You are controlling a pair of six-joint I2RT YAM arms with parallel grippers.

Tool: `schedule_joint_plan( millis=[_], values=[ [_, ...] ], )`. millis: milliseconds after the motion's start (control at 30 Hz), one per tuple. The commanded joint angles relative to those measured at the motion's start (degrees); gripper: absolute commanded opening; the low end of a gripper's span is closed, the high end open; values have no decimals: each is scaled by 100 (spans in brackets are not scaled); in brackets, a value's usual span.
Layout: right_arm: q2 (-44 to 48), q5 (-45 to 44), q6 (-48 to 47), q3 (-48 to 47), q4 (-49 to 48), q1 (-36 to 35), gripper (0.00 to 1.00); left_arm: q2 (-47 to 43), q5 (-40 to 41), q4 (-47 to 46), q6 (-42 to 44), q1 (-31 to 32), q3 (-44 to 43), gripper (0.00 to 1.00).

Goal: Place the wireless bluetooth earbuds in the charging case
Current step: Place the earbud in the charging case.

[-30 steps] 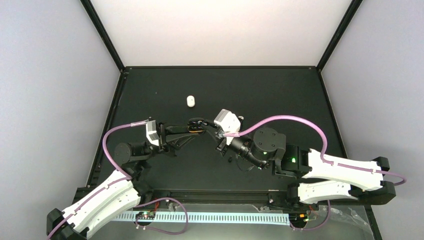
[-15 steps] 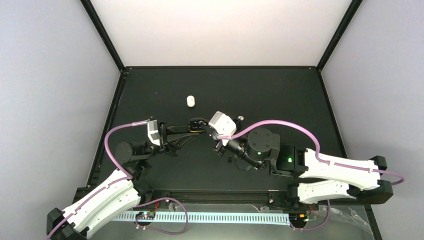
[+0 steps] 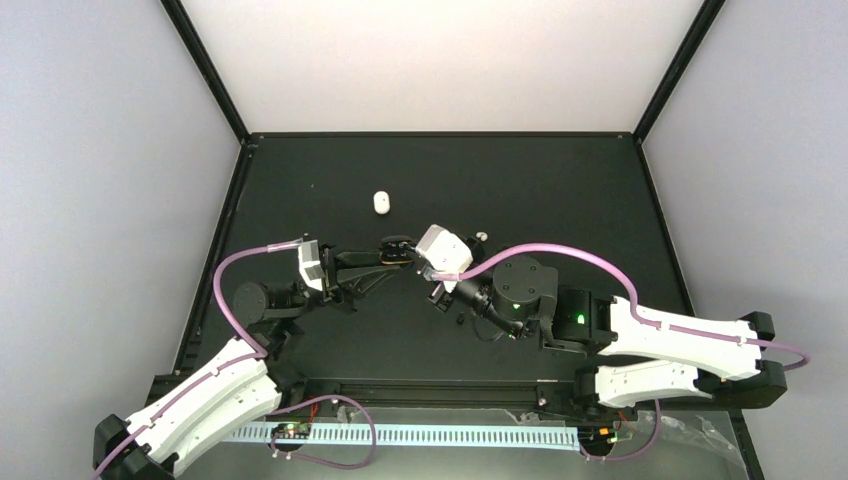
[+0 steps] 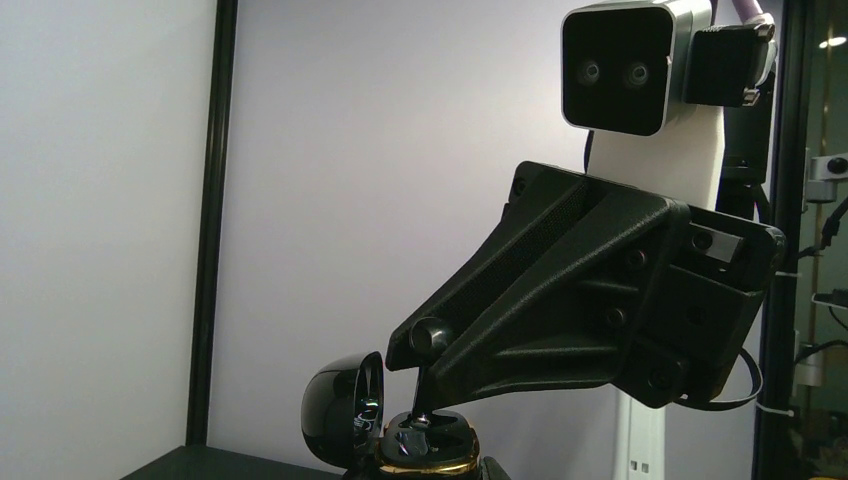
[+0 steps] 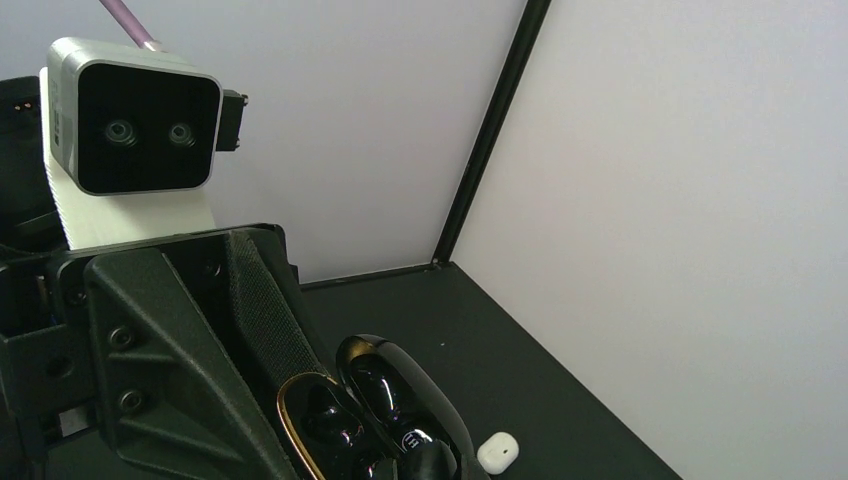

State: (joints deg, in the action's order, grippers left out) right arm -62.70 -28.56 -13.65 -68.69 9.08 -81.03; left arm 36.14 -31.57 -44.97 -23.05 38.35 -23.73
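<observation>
I see the charging case (image 5: pixel 395 398) glossy black with a thin gold rim. My desk (image 3: pixel 560 190) is matte black, the small white object (image 3: pixel 381 202) on it plain, my cables (image 3: pixel 560 243) purple, the walls (image 3: pixel 100 200) pale grey.

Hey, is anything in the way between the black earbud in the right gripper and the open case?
Nothing visible. The lid is swung open to one side, and the earbud hangs stem-down right over the case, its tip at or in a well.
</observation>
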Motion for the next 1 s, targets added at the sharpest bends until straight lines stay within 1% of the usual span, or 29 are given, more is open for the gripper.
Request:
schedule_joint_plan(
  millis=[0, 300, 967],
  values=[
    [94, -198, -82, -121, 141, -20, 1, 18, -67, -28, 114, 38, -18, 2],
    [179, -212, -51, -111, 132, -22, 1, 63, -90, 102, 203, 45, -1, 2],
    [18, -217, -25, -84, 413, -18, 1, -17, -112, 50, 169, 41, -44, 2]
  ],
)
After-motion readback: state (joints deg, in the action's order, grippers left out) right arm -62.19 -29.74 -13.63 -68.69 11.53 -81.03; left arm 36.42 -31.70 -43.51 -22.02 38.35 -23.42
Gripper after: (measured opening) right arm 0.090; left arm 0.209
